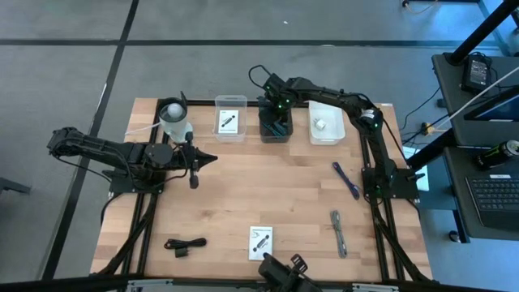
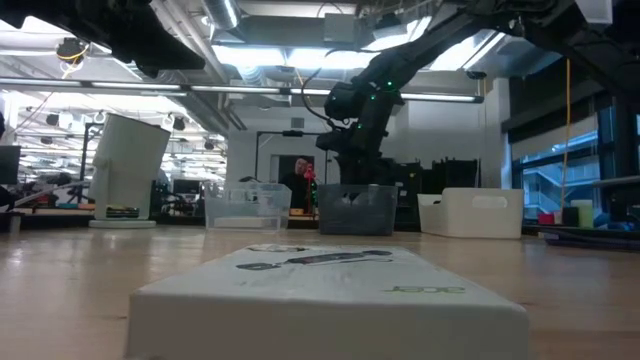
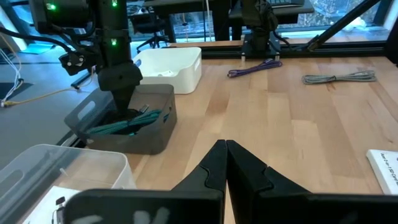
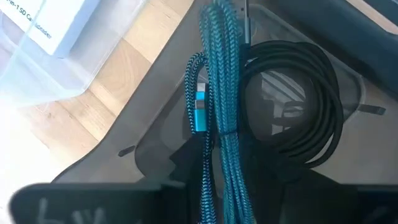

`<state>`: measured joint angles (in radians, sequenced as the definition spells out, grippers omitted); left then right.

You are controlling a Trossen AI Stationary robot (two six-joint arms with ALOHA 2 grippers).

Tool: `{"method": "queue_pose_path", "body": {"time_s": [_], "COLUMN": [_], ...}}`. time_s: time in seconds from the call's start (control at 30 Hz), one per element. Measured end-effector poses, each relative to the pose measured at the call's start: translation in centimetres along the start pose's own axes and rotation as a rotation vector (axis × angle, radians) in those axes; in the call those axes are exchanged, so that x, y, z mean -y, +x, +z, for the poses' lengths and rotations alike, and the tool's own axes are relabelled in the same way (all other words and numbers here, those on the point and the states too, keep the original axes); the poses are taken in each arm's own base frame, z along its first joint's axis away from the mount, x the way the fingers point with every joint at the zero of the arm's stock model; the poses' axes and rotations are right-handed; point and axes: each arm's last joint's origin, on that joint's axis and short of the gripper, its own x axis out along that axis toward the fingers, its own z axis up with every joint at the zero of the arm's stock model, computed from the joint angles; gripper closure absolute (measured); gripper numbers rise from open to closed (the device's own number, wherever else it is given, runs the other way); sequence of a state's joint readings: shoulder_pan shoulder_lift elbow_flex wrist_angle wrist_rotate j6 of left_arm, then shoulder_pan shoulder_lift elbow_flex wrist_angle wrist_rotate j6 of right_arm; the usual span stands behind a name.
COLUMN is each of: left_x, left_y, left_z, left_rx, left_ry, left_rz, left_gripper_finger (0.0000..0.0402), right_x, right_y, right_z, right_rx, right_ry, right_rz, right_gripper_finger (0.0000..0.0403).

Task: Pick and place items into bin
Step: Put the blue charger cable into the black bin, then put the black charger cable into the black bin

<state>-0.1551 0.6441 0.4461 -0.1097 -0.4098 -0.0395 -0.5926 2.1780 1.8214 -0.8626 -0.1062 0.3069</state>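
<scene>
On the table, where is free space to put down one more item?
Bare wood lies mid-table, between the bins along the far edge and the white card near the front. Crowded: the far row, where the right pincer hangs over the dark bin.

A bundled teal braided cable lies in the grey bin at twelve o'clock, across a coiled black cable. Loose on the table: purple cable at three, grey cable at five, white card at six, black cable at seven.
</scene>
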Motion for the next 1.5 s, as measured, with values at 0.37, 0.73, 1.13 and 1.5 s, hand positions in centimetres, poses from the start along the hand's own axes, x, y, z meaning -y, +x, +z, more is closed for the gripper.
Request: {"method": "queue_pose_path", "body": {"time_s": [0.37, 0.73, 1.13, 1.5], "left_x": [0.0, 0.0, 0.0, -0.1], "left_y": [0.0, 0.0, 0.0, 0.0], "left_z": [0.0, 0.0, 0.1, 0.1], "left_rx": [0.0, -0.003, 0.01, 0.011], "left_ry": [-0.018, -0.027, -0.029, -0.074], "left_rz": [-0.009, -0.01, 0.008, 0.019], "left_gripper_finger": [0.04, 0.04, 0.0397, 0.0306], "right_x": [0.0, -3.3, -7.6, -5.2], "right_y": [-2.4, -11.0, -14.9, -11.6], "right_z": [0.1, -3.3, -19.8, -32.1], "right_rx": [0.042, 0.128, 0.286, 0.052], "right_ry": [-0.02, -0.105, -0.138, -0.124], "right_rz": [0.0, 0.053, 0.334, 0.492], "right_gripper_finger": [0.0305, 0.0396, 0.0396, 0.0393]}}
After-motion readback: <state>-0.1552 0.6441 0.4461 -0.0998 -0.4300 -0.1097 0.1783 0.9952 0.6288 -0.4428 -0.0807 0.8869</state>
